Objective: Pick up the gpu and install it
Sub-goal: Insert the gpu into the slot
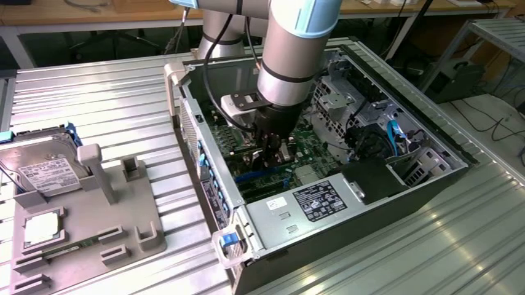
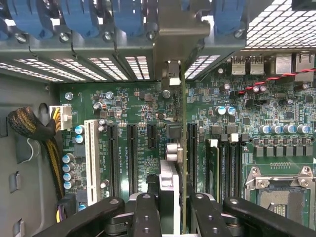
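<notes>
On the exterior view's left, a silver hard drive (image 1: 45,172) with a white label sits in a grey holder (image 1: 123,227) on the ribbed metal counter (image 1: 107,98). Beside it lies an open computer case (image 1: 191,132), with a labelled power supply (image 1: 316,206) in it. The green motherboard (image 2: 143,106) carries a white slot (image 2: 90,158) and a bare processor socket (image 2: 281,190). A braided cable (image 2: 29,126) runs alongside.

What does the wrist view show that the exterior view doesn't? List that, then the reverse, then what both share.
Wrist view adds: the gpu edge-on, gripped between the fingers, over black expansion slots, and the CPU socket. Exterior view adds: the hard drive at the grey fixture, and a silver labelled box. Both: the gripper and the green motherboard inside the case.
</notes>
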`<move>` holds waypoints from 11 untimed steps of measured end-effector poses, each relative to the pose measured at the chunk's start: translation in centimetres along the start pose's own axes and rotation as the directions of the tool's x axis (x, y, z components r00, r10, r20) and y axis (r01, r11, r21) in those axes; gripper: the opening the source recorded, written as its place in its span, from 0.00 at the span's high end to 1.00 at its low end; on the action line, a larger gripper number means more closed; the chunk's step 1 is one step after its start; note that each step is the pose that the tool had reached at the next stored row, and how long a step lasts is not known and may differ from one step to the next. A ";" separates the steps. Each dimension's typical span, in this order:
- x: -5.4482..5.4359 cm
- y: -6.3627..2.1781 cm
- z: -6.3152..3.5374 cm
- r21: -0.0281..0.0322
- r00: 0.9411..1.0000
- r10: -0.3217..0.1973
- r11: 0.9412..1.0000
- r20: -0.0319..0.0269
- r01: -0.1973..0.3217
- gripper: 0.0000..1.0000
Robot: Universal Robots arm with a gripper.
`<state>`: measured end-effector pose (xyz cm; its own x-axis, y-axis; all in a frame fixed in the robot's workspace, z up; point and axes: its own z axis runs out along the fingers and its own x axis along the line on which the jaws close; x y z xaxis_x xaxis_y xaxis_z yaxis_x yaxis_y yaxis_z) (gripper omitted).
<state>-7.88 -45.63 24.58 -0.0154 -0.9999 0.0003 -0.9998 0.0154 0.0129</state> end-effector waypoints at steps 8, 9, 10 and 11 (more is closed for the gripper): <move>0.0 0.00 0.26 0.000 1.000 0.000 1.000 0.001 0.000 0.71; 0.0 0.01 0.30 0.000 1.000 0.000 1.000 0.001 0.000 0.71; 0.0 0.00 0.34 0.000 1.000 0.000 1.000 0.001 0.000 0.71; 0.0 0.00 0.38 0.000 1.000 0.000 1.000 0.001 0.000 0.71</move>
<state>-7.88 -45.63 24.21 -0.0154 -0.9999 -0.0006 -0.9998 0.0154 0.0129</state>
